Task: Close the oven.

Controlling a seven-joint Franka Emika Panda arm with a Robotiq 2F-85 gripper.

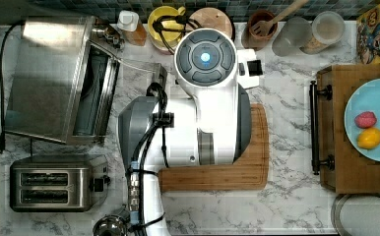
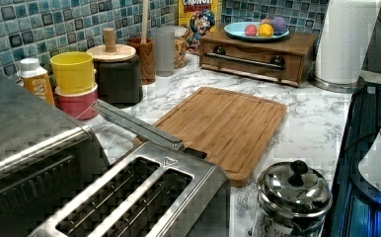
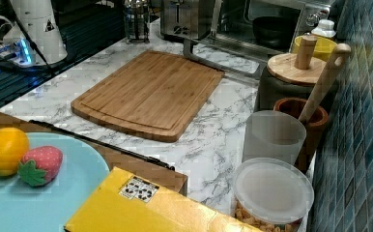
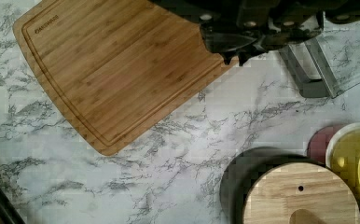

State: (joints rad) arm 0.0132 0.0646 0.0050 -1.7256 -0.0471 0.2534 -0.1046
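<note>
Top view has the toaster oven (image 1: 55, 78) at the counter's left end, its door (image 1: 139, 73) dropped open toward the bamboo cutting board (image 1: 247, 172); two-slot toaster (image 1: 55, 184) sits just beside it; can't tell whether the claw is open or closed.

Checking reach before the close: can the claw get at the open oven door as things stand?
Probably yes. The oven door lies dropped open over bare counter, and in the wrist view the claw hangs well above the door's edge with nothing between them.
</note>
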